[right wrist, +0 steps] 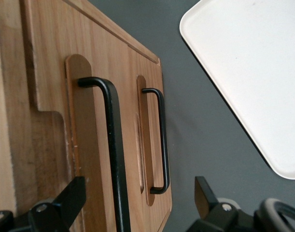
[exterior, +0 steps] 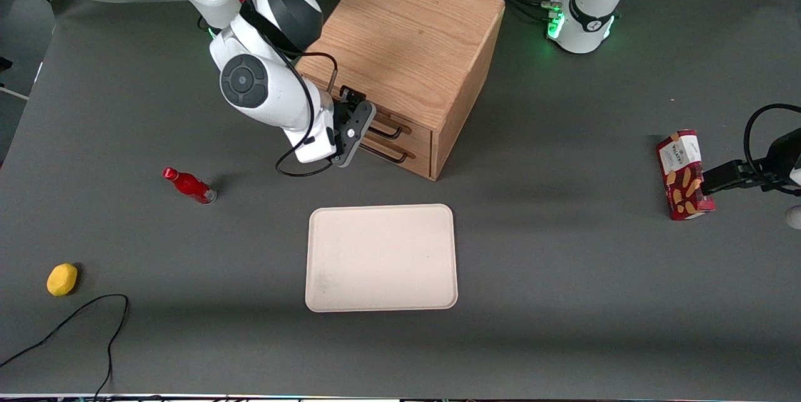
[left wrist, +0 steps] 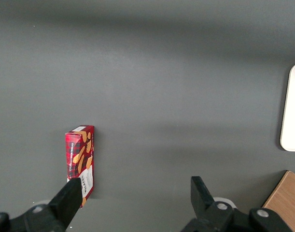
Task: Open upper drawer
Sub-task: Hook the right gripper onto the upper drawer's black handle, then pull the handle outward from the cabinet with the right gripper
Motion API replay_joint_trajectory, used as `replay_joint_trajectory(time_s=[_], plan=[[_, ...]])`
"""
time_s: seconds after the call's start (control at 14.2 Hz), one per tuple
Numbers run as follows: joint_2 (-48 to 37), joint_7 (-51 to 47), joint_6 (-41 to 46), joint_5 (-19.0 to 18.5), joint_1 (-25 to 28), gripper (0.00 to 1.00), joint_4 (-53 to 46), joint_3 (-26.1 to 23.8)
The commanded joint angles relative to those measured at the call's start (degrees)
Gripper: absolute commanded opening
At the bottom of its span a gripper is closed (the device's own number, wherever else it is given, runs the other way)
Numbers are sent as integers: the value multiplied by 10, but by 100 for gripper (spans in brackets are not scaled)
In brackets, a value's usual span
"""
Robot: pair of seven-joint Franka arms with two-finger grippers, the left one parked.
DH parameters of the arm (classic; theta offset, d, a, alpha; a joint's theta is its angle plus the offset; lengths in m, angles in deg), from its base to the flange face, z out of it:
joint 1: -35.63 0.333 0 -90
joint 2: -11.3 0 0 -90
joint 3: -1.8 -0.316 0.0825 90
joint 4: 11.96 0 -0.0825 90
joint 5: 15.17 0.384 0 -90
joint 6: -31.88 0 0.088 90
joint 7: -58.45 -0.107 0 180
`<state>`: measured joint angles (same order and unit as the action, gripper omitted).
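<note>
Your gripper (right wrist: 135,195) was spread wide in front of the upper drawer (right wrist: 89,145), fingers straddling its black handle (right wrist: 113,145), gripping nothing

The right arm (exterior: 263,86) reaches down at a slant in front of the cabinet (exterior: 407,45), its wrist tilted toward the drawer fronts. The end effector (exterior: 358,133) sits just in front of the upper drawer (exterior: 400,128), level with its handle (right wrist: 111,145). Its two fingers (right wrist: 70,198) are spread apart, with the handle bar between them and neither finger touching it.
</note>
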<state>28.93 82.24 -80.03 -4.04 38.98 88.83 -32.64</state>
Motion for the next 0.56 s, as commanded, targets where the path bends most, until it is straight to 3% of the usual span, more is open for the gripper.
replay_joint_trajectory(time_s=[0.0,0.49], plan=[[7,16,-16,4,0,100,3,2],[21,29,-33,-11,-1,100,6,3]])
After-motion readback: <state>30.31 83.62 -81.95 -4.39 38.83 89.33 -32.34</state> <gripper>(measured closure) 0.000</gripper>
